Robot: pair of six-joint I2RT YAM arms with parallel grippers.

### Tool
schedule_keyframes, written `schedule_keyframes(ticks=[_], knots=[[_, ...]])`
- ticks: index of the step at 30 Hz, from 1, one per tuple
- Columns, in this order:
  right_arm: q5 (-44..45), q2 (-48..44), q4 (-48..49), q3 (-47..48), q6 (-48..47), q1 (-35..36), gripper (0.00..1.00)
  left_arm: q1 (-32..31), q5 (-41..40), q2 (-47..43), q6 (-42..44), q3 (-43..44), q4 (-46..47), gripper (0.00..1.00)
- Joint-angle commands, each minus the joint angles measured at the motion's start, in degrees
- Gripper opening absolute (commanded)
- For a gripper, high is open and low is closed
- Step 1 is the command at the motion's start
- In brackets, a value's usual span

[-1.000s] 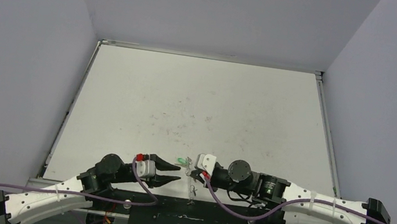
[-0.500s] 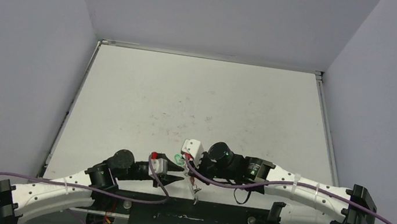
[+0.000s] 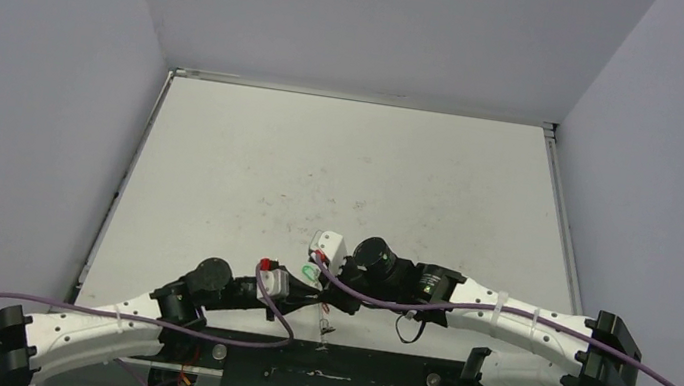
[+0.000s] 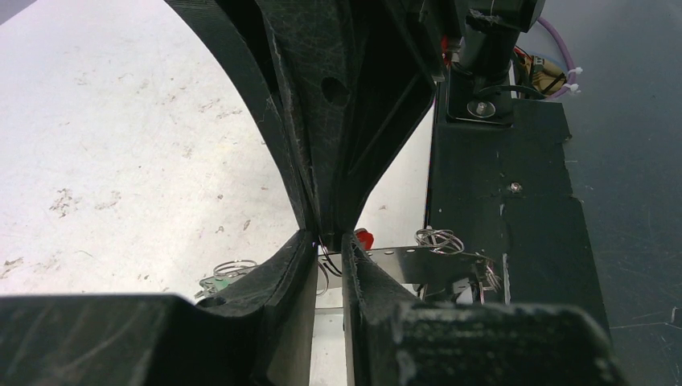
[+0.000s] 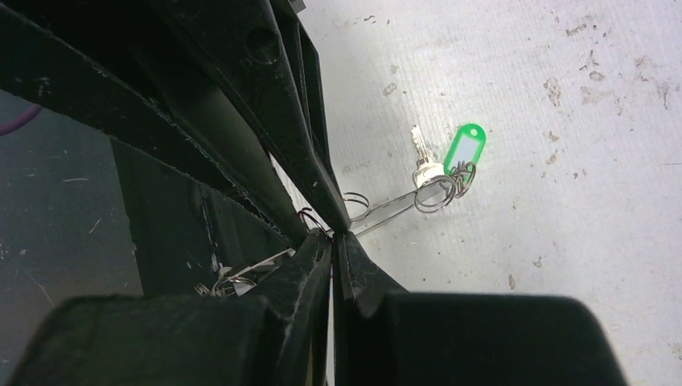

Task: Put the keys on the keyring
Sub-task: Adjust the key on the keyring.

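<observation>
A: Left gripper [image 4: 327, 251] state?

B: It is pinching down to a thin slit. The keyring [image 5: 392, 211] is running across that slit, so it is looking gripped there.

A: Right gripper [image 5: 332, 241]?

B: It is squeezing almost fully closed on the same keyring, tip to tip with the left one. The two are meeting at the 6 o'clock edge of the table [image 3: 341, 173], with the left reaching in from 9 o'clock and the right from 3 o'clock.

A: Where are the keys sitting?

B: The green-tag key [image 5: 421, 161] is hanging off a small ring at the keyring's far end. In the right wrist view that is at 2 o'clock from the right fingertips. Its green tag [image 5: 465, 149] is lying just beside it. Whether they are resting on the table, cannot tell.

A: Red one?

B: Only the red tag [image 4: 363, 238] is showing, at 1 o'clock from the left fingertips in the left wrist view. It is sitting right against the keyring, and its key is hiding behind the fingers.

A: Anything else?

B: Spare rings [image 4: 438, 239] are bunching along the keyring, by the black plate [image 4: 515, 241] at the table edge.
</observation>
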Motion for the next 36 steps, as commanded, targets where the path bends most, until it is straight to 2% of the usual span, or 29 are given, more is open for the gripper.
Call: schedule_keyframes(ticks=[1, 12, 17, 28, 36], knots=[[0.0, -1.1, 2.2, 1.1, 0.6, -0.5, 0.00, -0.2, -1.0, -1.9, 0.8, 1.6, -1.9, 0.15], [0.2, -1.7, 1.7, 1.6, 0.3, -0.5, 0.00, -0.2, -2.3, -5.8, 1.5, 2.0, -7.7, 0.22], [0.1, -1.6, 1.9, 1.9, 0.3, -0.4, 0.00, -0.2, -1.3, -3.5, 1.5, 2.2, -5.7, 0.18], [-0.7, -0.7, 2.2, 2.1, 0.3, -0.4, 0.00, -0.3, -0.3, 0.6, 0.7, 2.5, 0.4, 0.17], [-1.1, -0.6, 2.2, 2.2, 0.3, -0.4, 0.00, -0.3, -0.3, -1.3, -0.4, 2.2, 1.1, 0.26]])
